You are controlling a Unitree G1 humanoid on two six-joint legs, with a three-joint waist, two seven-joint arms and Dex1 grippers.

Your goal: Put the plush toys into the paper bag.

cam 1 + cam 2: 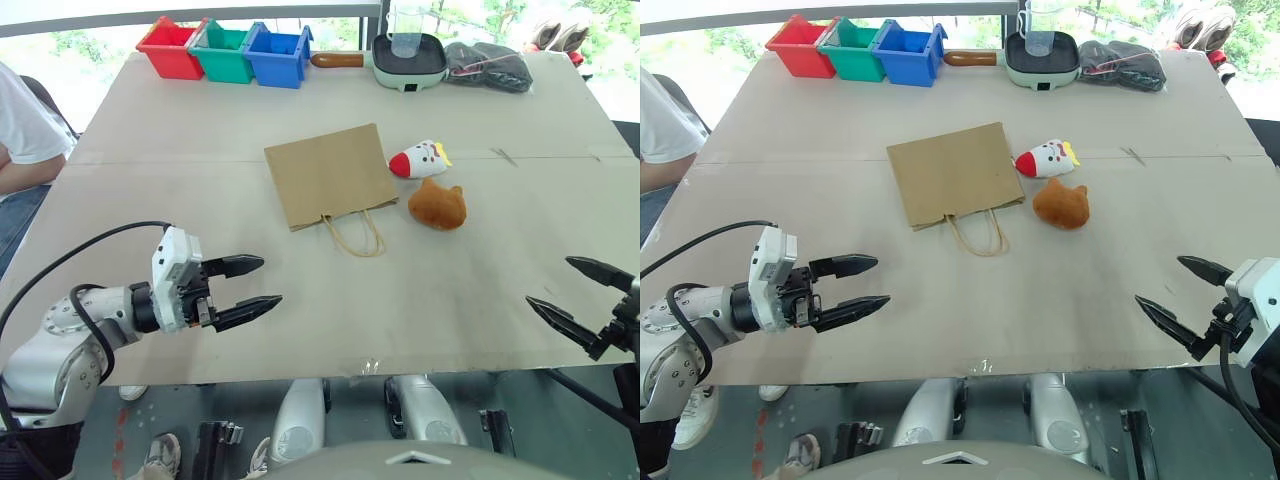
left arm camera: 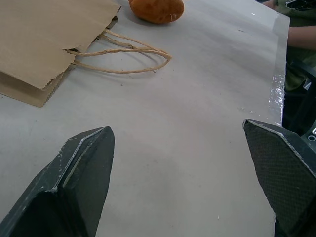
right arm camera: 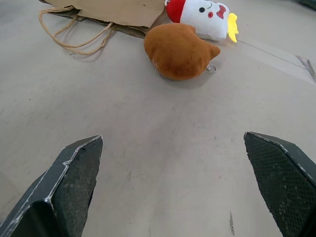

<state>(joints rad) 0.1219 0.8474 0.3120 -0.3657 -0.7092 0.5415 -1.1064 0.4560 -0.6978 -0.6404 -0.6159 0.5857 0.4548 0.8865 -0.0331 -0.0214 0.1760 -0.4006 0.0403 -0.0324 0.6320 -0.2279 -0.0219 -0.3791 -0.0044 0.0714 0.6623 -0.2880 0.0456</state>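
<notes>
The brown paper bag (image 1: pixel 328 174) lies flat in the middle of the table, its loop handles (image 1: pixel 352 233) toward me. Just right of it lie the two plush toys: a red-and-white one (image 1: pixel 420 159) and, nearer me, an orange-brown one (image 1: pixel 437 205). The toys touch neither gripper. My left gripper (image 1: pixel 256 288) hovers open over the near left of the table, well short of the bag. At the near right edge my right gripper (image 1: pixel 577 290) is open too, with nothing between its fingers, and the orange-brown toy (image 3: pixel 178 51) lies ahead of it.
Red (image 1: pixel 169 47), green (image 1: pixel 224 52) and blue (image 1: pixel 277 54) bins stand along the far edge. Beside them are a small pan with a cup (image 1: pixel 408 55) and a dark bundle of cloth (image 1: pixel 489 66). A person's sleeve (image 1: pixel 22 125) shows at the left.
</notes>
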